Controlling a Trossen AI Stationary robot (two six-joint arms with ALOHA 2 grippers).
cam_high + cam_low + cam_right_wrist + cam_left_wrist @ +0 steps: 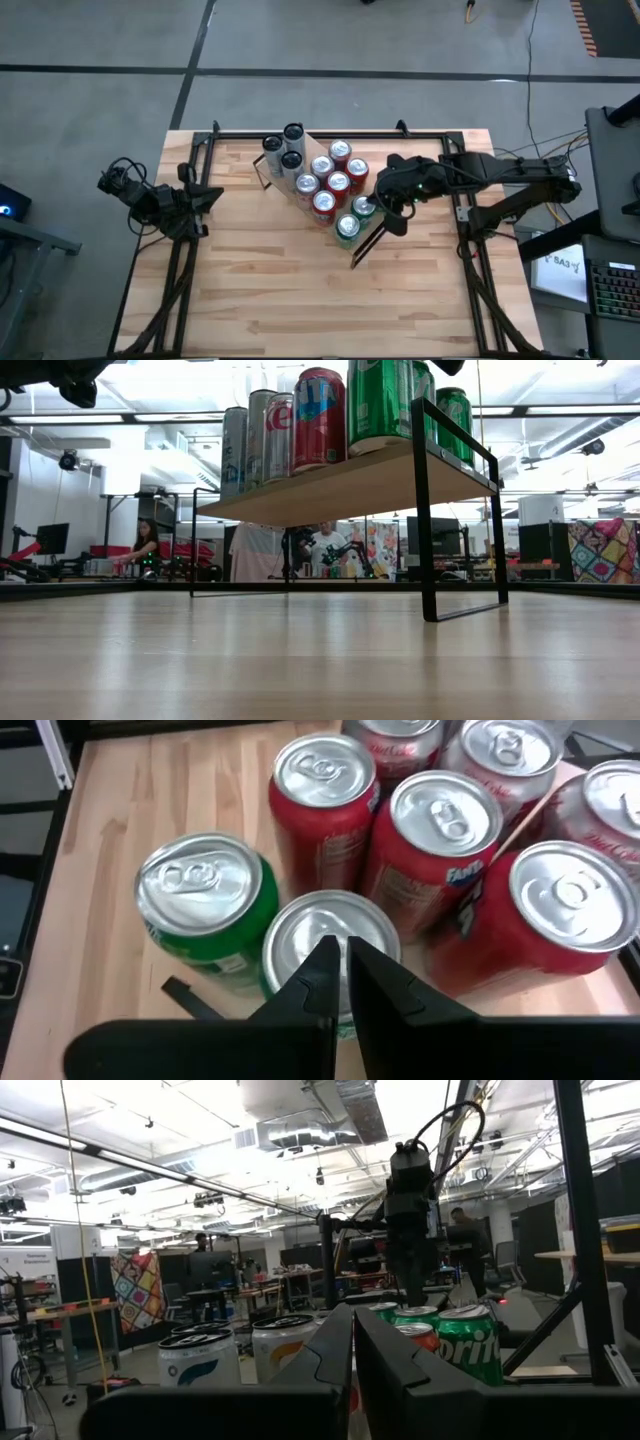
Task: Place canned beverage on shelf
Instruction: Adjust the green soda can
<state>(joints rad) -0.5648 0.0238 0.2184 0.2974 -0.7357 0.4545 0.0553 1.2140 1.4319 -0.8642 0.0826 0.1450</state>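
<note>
Both my jaws shut and empty, right gripper (340,955) poised just above a green can (330,945) at the shelf's (330,485) near end, red cans (425,850) behind it, silver cans (290,150) farthest, left gripper (215,195) idle by the table's (260,290) left edge.

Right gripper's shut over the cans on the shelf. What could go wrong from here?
1. The right gripper hangs shut just above a green can. A sideways exit might clip it, so lifting straight up looks safer.
2. The cans are packed tightly, so a bump could carry into the red cans.
3. That green can stands at the end of the shelf and could tip off.
</note>
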